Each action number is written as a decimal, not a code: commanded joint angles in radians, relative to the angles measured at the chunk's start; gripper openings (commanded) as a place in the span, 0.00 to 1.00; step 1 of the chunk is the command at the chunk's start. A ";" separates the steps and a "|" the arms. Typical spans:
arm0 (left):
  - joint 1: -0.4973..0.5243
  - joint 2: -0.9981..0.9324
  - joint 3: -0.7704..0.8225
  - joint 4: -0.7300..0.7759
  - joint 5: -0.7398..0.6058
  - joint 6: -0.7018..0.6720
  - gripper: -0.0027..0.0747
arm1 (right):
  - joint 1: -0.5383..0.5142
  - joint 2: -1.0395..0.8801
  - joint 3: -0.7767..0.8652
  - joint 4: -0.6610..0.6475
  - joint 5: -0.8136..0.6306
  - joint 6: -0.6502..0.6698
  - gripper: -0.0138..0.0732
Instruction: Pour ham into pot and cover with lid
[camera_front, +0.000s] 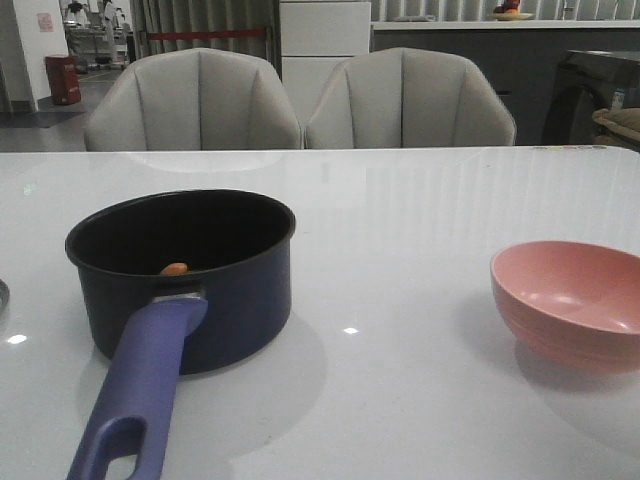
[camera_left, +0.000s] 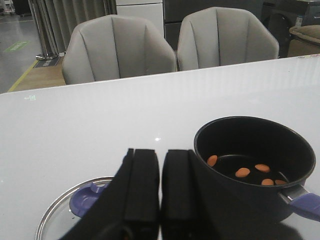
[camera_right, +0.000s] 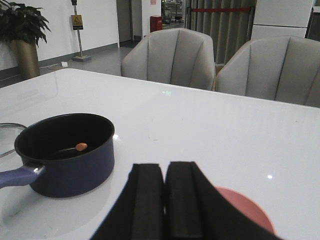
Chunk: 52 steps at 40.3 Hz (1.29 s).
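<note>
Dark navy pot (camera_front: 185, 275) stands upright on the white table (camera_front: 400, 220), at about 9 o'clock in the front view, its purple-blue handle (camera_front: 135, 400) running toward 6 o'clock. Ham (camera_left: 243, 172): five small orange pieces lie on the black bottom of the pot in the left wrist view; from the front only one piece shows above the rim. Pink bowl (camera_front: 570, 300) sits well apart at 3 o'clock, upright, nothing visible inside. Lid (camera_left: 75, 205) lies flat on the table beside the pot, knob up, partly hidden behind the left tool (camera_left: 160, 190). Left tool: fingers pressed together, holding nothing. Right tool (camera_right: 165, 200): fingers likewise together and bare, hanging on the near side of the bowl. Two grey chairs (camera_front: 195, 100) stand behind the table.
</note>
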 joint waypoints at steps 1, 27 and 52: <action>-0.007 0.012 -0.027 -0.013 -0.072 -0.003 0.18 | 0.001 0.007 -0.027 0.007 -0.069 -0.008 0.31; -0.007 0.012 -0.026 -0.019 -0.106 -0.003 0.81 | 0.001 0.007 -0.027 0.007 -0.069 -0.008 0.31; 0.011 0.338 -0.264 -0.034 -0.038 -0.110 0.81 | 0.001 0.007 -0.027 0.007 -0.069 -0.008 0.31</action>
